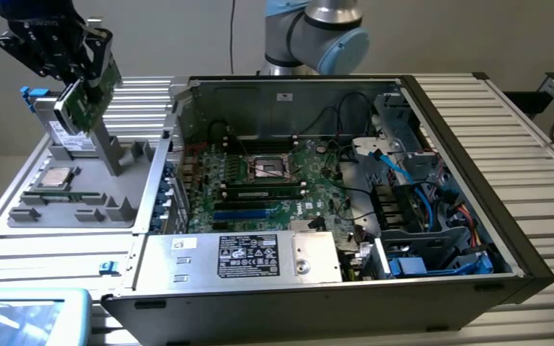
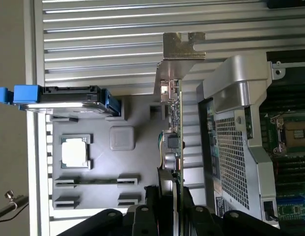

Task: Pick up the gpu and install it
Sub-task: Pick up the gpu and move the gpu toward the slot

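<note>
Ribbed aluminium table [image 1: 508,108] carries an open black computer case [image 1: 306,317] and, on the exterior view's left, a grey moulded parts tray [image 1: 113,194]. Your black pincer [image 1: 83,61] hangs over that tray, its jaws part-way closed and pinching the flat green-faced gpu card [image 1: 104,85] by one end. From the wrist you see the card edge-on between the fingers [image 2: 151,199], its silver metal bracket [image 2: 184,46] at the far end. Near it, an upright silver hard drive with blue rails [image 2: 64,96] stands in the tray, and a square silver processor chip [image 2: 74,151] lies flat.
</note>
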`<state>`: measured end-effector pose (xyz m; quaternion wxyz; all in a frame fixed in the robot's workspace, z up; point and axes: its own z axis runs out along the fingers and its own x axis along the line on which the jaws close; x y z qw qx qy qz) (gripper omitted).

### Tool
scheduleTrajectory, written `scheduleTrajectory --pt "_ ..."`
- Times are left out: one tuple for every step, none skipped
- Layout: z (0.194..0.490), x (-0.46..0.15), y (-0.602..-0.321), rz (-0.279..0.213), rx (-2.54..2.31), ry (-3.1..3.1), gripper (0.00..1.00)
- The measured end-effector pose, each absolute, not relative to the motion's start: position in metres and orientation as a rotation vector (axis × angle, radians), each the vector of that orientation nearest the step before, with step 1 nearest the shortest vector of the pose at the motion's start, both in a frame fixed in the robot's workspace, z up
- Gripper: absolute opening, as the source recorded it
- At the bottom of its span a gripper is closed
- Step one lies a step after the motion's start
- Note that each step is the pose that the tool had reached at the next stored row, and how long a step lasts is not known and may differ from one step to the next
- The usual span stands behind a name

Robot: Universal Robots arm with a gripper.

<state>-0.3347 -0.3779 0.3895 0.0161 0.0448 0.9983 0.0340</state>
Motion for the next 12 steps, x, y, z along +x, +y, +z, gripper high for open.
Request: scheduleTrajectory --pt "0.394 -0.332 -0.378 0.106 0.139 3.106 0.29" --pt "0.398 -0.330 -0.378 0.106 0.139 3.107 0.29" --pt "0.402 -0.328 -0.378 0.106 0.140 3.109 0.29" --pt "0.406 -0.325 -0.378 0.106 0.140 3.110 0.29" --pt "0.410 -0.321 -0.378 0.106 0.140 3.111 0.29" --pt "0.413 -0.317 -0.378 0.107 0.140 3.112 0.29" --pt "0.416 -0.313 -0.378 0.108 0.140 3.113 0.29" --pt "0.418 -0.310 -0.378 0.110 0.140 3.114 0.29" --pt "0.419 -0.306 -0.378 0.112 0.140 3.115 0.29" --pt "0.420 -0.302 -0.378 0.115 0.140 3.115 0.29" --pt "0.421 -0.298 -0.378 0.119 0.140 3.116 0.29" --pt "0.422 -0.294 -0.378 0.123 0.141 3.117 0.29"
